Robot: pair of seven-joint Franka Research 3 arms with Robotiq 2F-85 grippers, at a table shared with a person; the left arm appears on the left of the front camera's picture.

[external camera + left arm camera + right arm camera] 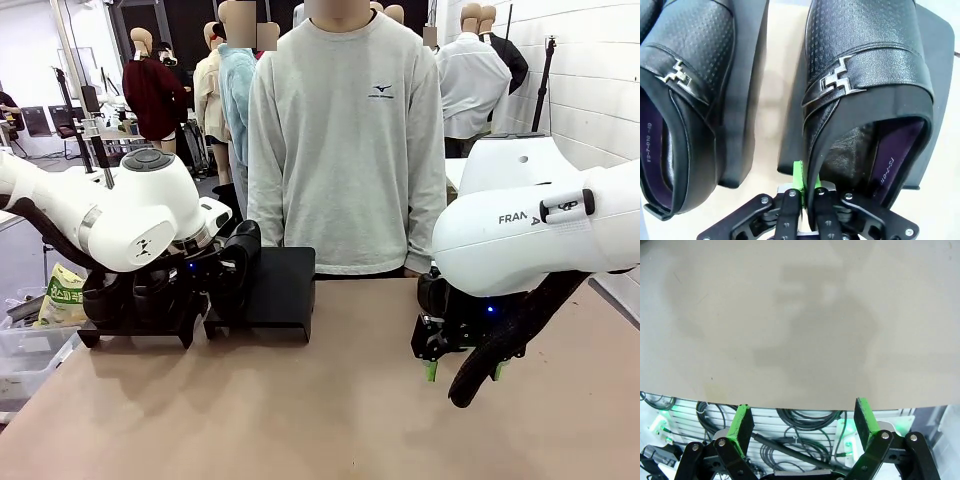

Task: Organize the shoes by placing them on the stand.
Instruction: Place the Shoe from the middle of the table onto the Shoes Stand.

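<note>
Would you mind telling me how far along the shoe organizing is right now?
Two shoes already rest on their black stand. The left gripper is shut on the heel edge of the third shoe, which lies on the neighbouring stand, so release is what remains there. The right gripper hangs open over the bare table, holding nothing.

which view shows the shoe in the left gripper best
The left wrist view: the held shoe fills it, buckle strap clear, with the left gripper shut on its heel edge. The front view shows it small and dark; the right wrist view gives table.
</note>
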